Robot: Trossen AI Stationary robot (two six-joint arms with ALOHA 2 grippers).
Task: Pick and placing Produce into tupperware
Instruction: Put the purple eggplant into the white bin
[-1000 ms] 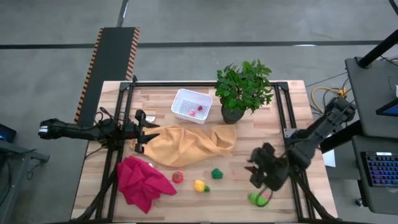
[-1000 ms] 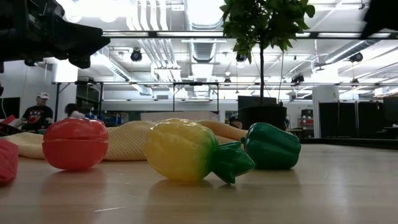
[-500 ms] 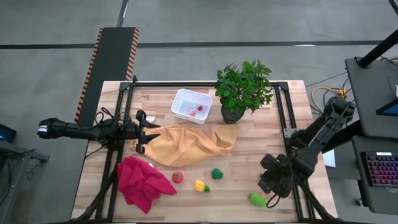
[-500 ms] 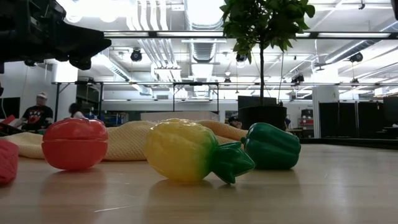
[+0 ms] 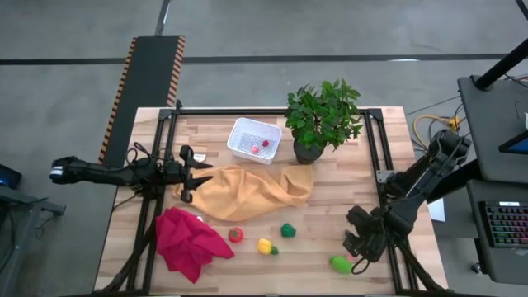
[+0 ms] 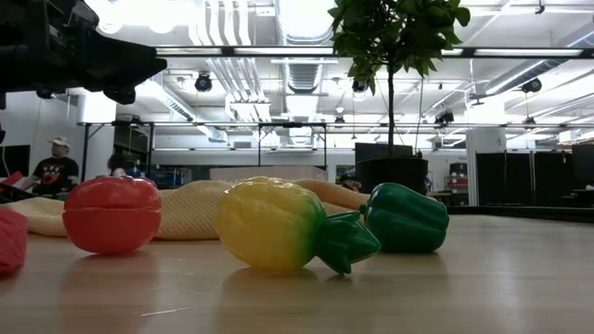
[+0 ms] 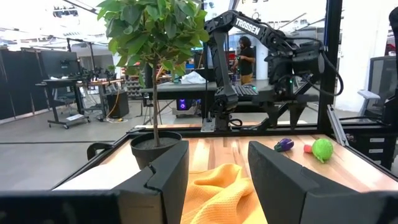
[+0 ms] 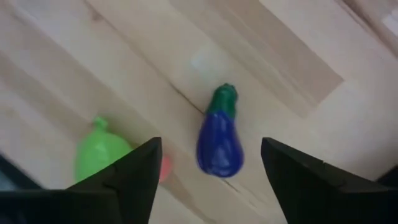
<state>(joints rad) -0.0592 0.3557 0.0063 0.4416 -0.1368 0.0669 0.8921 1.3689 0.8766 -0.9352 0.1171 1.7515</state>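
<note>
My right gripper (image 5: 356, 244) is open near the table's near right corner. It points down with one finger on either side of a small purple eggplant (image 8: 219, 142) and touches nothing. A light green piece (image 8: 99, 155) and a pink piece (image 5: 357, 258) lie on the wood beside it. Farther left lie a red tomato (image 5: 236, 235), a yellow piece (image 5: 265, 246) and a green pepper (image 5: 287, 230). The white bin (image 5: 242, 132) holds two small red and pink pieces (image 5: 266, 145). My left gripper (image 5: 183, 176) waits open at the table's left, by the orange cloth.
An orange cloth (image 5: 252, 191) lies spread across the table's middle, with a crumpled magenta cloth (image 5: 188, 241) near the near left corner. A potted plant (image 5: 323, 115) stands right of the bin. A black frame (image 5: 388, 206) borders the table. Bare wood lies between the pepper and my right gripper.
My right gripper has moved a little toward the table's right edge and come down over the eggplant, opening wider. The produce has kept its place.
</note>
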